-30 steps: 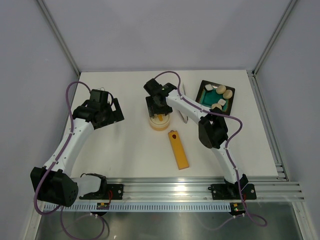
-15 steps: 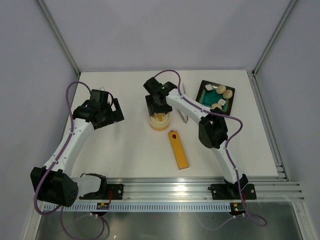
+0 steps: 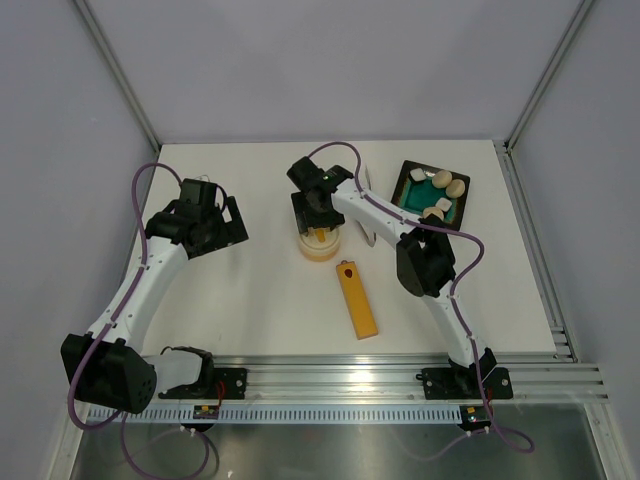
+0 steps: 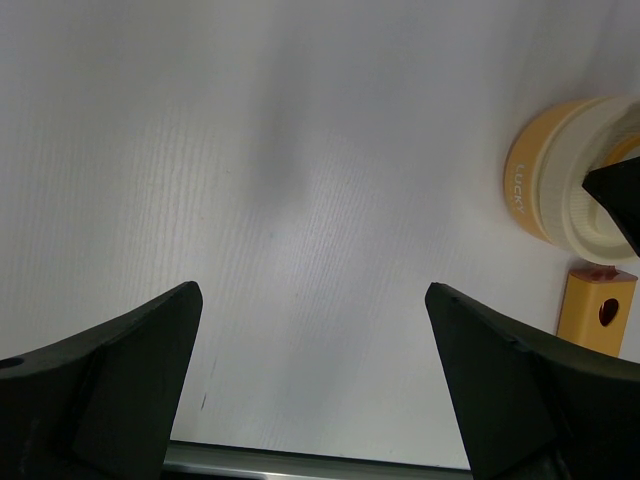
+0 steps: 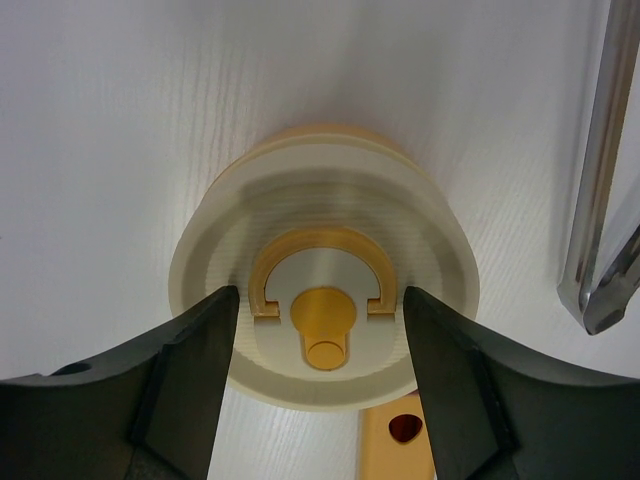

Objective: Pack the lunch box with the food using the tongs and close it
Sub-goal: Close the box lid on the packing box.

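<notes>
Directly beneath right tool [image 5: 320, 300]: lidded lunch box [image 5: 320, 205]; jaws part-open, gripping nothing; left tool [image 4: 312, 290] wide-open, empty.

Left arm [image 3: 135, 295] is raised off its base and bent at the elbow, with the wrist turned toward the right. Left gripper [image 3: 230, 218] [image 4: 310, 300] is held with jaws spread fully wide; its dark fingers [image 4: 120, 370] are seen well apart at either side of the wrist view. Right arm [image 3: 450, 315] is folded at the elbow and reached across to the left, wrist pitched down. Right gripper [image 3: 318, 215] [image 5: 320, 300] is pointed downward, jaws parted partway. A clear gap is left between its fingers [image 5: 180, 390], and no grip is seen.
</notes>
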